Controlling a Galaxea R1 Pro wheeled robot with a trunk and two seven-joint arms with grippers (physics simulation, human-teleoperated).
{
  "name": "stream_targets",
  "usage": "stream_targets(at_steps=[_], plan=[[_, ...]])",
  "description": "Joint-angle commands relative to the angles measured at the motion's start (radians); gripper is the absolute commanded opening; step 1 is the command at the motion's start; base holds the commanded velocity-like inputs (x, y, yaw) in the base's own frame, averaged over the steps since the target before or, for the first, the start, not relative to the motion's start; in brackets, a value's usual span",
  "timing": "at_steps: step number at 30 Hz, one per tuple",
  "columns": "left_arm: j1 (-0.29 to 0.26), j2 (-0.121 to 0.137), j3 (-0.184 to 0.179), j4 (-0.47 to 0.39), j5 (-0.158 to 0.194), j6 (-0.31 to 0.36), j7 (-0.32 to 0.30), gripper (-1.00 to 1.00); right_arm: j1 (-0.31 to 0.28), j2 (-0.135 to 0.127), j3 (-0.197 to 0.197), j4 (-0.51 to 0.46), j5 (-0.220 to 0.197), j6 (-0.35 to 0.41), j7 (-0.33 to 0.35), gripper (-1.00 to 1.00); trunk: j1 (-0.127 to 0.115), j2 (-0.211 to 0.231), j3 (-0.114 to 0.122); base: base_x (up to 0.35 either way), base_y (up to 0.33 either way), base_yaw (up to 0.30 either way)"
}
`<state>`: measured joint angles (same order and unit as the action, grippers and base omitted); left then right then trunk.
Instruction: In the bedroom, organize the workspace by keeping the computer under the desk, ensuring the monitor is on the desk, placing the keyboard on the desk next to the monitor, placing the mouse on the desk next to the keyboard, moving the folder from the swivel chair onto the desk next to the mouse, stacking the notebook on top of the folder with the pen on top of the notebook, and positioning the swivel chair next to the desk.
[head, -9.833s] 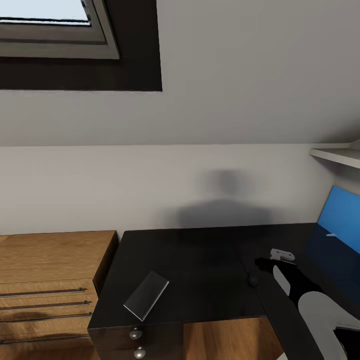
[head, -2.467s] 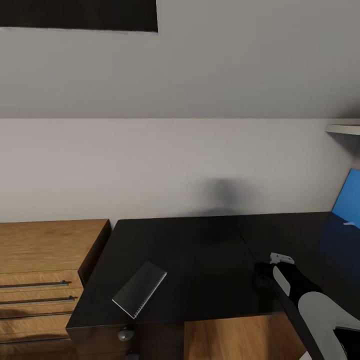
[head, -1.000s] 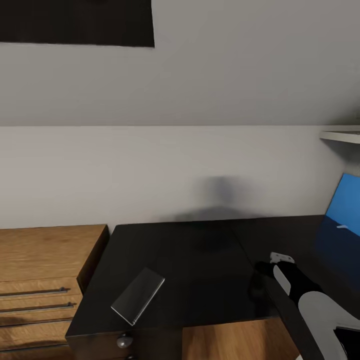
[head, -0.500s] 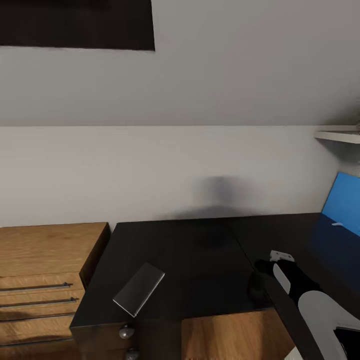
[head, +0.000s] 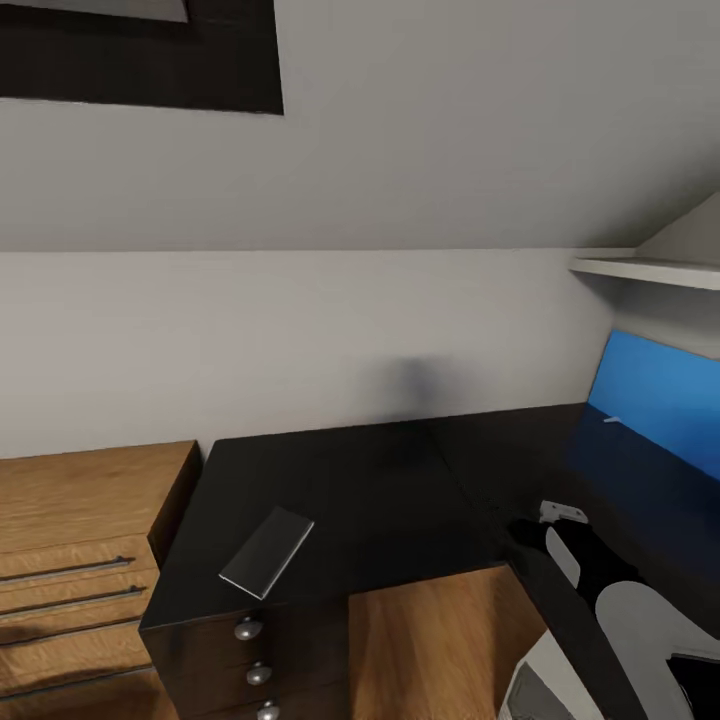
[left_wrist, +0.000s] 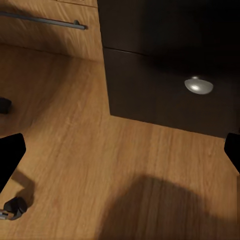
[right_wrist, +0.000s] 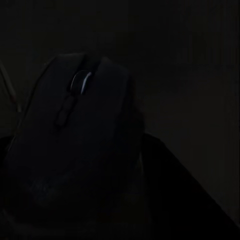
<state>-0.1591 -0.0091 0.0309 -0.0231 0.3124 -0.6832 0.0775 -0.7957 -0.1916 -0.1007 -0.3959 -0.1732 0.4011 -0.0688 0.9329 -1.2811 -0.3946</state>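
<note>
The right gripper (head: 530, 532) is clamped on the mouse (right_wrist: 75, 145), over the desktop, just inside the desk (head: 380, 490) edge. Left gripper (left_wrist: 120, 160) fingers are spread wide over the floor.

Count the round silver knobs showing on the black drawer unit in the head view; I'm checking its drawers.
3, stacked down the front of the drawer unit under the desk's left end: top knob, middle knob, bottom knob at the picture's edge. Any lower would be hidden.

The notebook (head: 267, 551) lies on the desk (head: 380, 490) near its left front corner, right of the wooden chest (head: 80, 540).
</note>
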Motion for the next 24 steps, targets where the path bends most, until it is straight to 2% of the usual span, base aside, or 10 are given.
stream_targets(at_steps=[1,6,16,24], plan=[[0.0,0.0,0.003,0.0,-0.006,-0.003,0.005,1.0,0.0,0.001,-0.001,-0.002,-0.014,0.004,-0.008,-1.0,0.0,-0.001,-0.001,-0.016,0.015,-0.258],[0.0,0.0,0.002,0.0,-0.006,-0.003,0.005,1.0,0.0,0.014,-0.001,-0.002,-0.013,0.004,-0.008,-1.0,0.0,-0.001,-0.001,-0.005,0.005,-0.113],[0.0,0.0,0.002,0.0,-0.006,-0.003,0.005,1.0,0.0,0.017,-0.001,-0.003,-0.013,0.004,-0.009,-1.0,0.0,-0.001,-0.001,0.0,0.0,-0.017],[0.0,0.0,0.001,0.0,-0.006,-0.003,0.005,1.0,0.0,0.017,-0.002,-0.003,-0.013,0.005,-0.009,-1.0,0.0,-0.001,-0.001,0.0,0.0,-0.214]])
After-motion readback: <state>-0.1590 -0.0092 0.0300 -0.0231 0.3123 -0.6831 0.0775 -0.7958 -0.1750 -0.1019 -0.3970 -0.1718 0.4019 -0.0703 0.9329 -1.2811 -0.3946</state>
